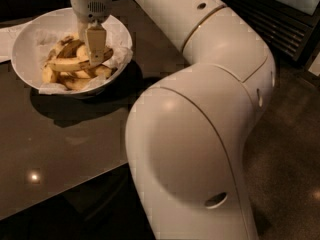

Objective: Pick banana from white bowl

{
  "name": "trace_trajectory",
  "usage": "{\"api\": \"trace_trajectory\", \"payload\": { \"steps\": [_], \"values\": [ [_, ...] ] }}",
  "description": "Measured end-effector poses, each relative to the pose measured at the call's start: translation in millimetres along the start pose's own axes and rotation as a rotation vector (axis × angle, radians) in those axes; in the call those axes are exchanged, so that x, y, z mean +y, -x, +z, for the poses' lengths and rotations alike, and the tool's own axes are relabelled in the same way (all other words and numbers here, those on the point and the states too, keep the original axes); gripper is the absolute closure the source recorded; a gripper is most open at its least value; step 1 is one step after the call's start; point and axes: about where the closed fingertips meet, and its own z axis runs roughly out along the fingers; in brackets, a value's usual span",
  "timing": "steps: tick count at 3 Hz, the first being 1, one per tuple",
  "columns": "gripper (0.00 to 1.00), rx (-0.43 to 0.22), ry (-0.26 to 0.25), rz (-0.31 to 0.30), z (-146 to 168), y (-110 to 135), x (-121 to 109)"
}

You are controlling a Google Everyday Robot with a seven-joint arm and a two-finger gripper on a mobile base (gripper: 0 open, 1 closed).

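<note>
The white bowl point(22, 46) stands on the dark table at the top left, lined with crumpled white paper and holding several bananas. The banana point(67, 64), long, yellow and brown-speckled, lies across the top of the pile, running left to right. My gripper point(95, 51) points straight down into the bowl and reaches the banana right of its middle, covering part of it. The other bananas lie underneath and around it.
The dark glossy table point(60, 144) runs to an edge at the lower left. My large white arm point(200, 134) fills the centre and right of the view. A white sheet point(7, 39) lies left of the bowl. A dark floor point(290, 149) shows at the right.
</note>
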Motion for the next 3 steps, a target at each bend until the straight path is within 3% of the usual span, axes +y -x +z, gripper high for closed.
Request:
{"api": "trace_trajectory", "payload": {
  "steps": [3],
  "values": [
    [0.35,-0.041,0.066,0.044,23,5,3]
  ]
}}
